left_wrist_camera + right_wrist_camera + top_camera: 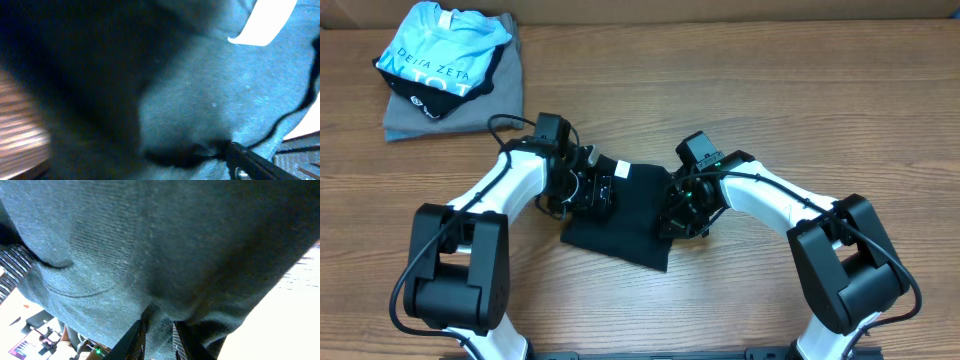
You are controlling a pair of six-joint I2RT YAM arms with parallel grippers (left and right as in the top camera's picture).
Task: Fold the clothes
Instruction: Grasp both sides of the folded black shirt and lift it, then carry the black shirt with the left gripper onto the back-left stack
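Note:
The black T-shirt [635, 215] lies bunched in a rough rectangle at the middle of the table, between my two grippers. My left gripper [595, 190] is at its left edge. In the left wrist view the dark cloth [200, 90] fills the frame and bunches into a fold at the one finger that shows [245, 160]. My right gripper [682, 210] is at the shirt's right edge. In the right wrist view its two fingers [159, 335] are a little open at the cloth [150, 245], which hangs close over the camera.
A light blue shirt with white lettering [440, 50] lies on a grey folded shirt [505, 90] at the back left corner. The wooden table [770, 90] runs out on all sides but the back. A black cable [505, 125] loops by the left arm.

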